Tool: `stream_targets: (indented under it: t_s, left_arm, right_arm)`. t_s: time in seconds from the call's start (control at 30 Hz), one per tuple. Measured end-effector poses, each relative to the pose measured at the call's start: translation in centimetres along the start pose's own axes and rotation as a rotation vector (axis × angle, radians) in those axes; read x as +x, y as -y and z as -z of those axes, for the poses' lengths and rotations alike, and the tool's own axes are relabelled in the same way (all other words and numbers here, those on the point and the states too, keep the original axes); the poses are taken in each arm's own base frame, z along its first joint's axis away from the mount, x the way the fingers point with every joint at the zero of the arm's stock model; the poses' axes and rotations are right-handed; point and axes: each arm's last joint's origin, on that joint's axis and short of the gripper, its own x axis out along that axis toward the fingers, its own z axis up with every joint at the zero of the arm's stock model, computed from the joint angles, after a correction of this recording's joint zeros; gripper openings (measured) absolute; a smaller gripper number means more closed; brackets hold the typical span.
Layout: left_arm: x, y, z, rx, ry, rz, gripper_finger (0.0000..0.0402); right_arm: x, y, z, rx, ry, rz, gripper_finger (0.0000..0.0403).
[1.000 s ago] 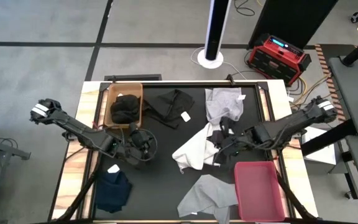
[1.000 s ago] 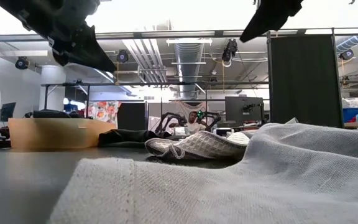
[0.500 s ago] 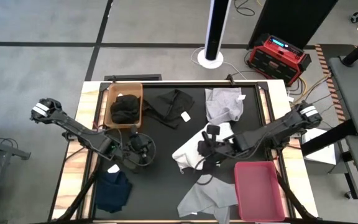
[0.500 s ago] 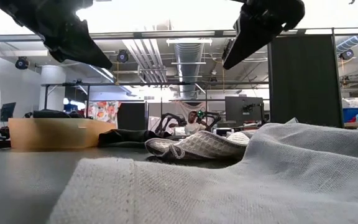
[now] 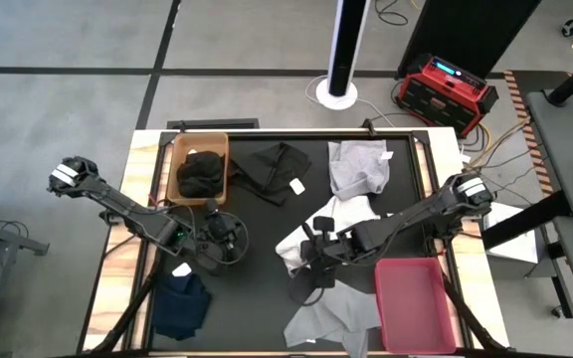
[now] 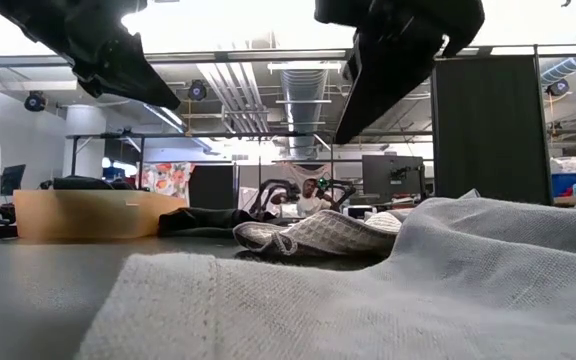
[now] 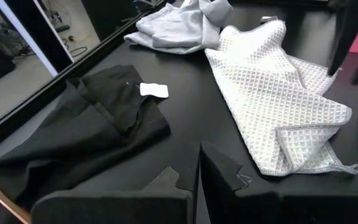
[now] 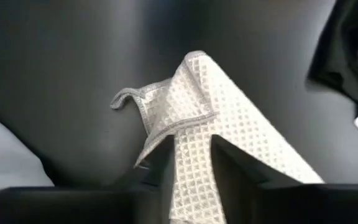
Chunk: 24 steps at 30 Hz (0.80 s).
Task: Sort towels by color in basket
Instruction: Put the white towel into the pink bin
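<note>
Right wrist view: no legible writing; right gripper (image 8: pixel 188 168) parted, fingers straddling the white waffle towel (image 8: pixel 219 118); left gripper (image 7: pixel 194 180) clenched, empty

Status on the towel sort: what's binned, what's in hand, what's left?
Done: one black towel in the tan basket. The red basket has no towels. In hand: right tool straddles the white towel, fingers apart. Left tool shut, waiting mid-table. Left: second black towel, two grey towels, navy towel.
</note>
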Motion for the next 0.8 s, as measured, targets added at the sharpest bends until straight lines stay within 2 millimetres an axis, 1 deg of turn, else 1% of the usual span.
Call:
stream_targets:
  t_s: [0.13,0.23,0.33,0.43,0.53,0.6,0.8]
  left_arm:
    - [0.0,0.0,0.0,-0.004,0.002,-0.002,0.0000]
    - [0.0,0.0,0.0,-0.007,0.004,-0.001,0.0000]
    - [0.0,0.0,0.0,-0.009,0.005,0.000,0.0000]
    - [0.0,0.0,0.0,-0.010,0.006,0.000,0.0000]
    - [0.0,0.1,-0.1,-0.013,0.008,0.001,0.0000]
    - [0.0,0.1,-0.1,-0.017,0.011,0.003,0.0000]
    - [0.0,0.1,-0.1,-0.023,0.014,0.006,0.0000]
  right_arm:
    - [1.3,-0.3,0.3,0.004,-0.026,0.005,0.0183]
    - [2.6,-0.6,0.7,0.003,-0.056,0.013,0.0232]
    - [3.8,-0.9,1.2,0.002,-0.090,0.017,0.0271]
    - [4.8,-1.2,1.5,0.017,-0.115,-0.014,0.0301]
    - [5.6,-1.4,1.8,0.016,-0.129,-0.023,0.0321]
    - [5.8,-1.5,1.8,0.016,-0.127,-0.024,0.0326]
    - [5.9,-1.4,1.7,0.020,-0.115,-0.026,0.0313]
